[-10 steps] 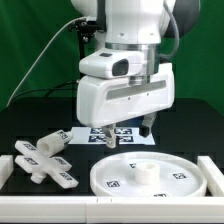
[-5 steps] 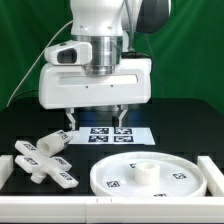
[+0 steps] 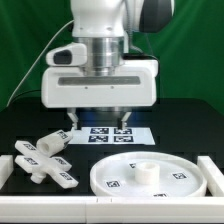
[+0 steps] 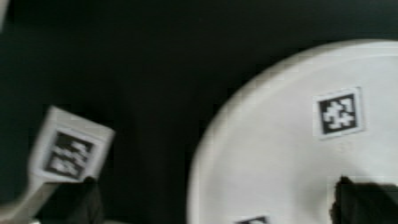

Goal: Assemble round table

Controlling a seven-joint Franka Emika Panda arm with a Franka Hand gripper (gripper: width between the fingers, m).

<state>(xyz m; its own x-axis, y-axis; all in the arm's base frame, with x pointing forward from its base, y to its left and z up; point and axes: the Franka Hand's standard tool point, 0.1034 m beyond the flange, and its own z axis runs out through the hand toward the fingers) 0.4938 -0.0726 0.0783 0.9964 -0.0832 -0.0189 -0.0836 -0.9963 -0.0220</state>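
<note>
While the tool (image 3: 98,122) hangs wide and empty beyond the white round rimmed plastic disc (image 3: 165,186), the wrist view crops that disc.

I can read no letters, numbers or brand names anywhere. The only signs are square black-and-white tags (image 3: 123,130), coded patterns with no legible characters. Several are printed on the marker board (image 3: 110,135), just under the end effector (image 3: 97,119). More sit on the disc (image 3: 165,187), which is nearer the camera than the end effector. The foot piece (image 3: 45,162), to the exterior view's left of the end effector, carries some too. The wrist view shows three tags, blurred.
</note>
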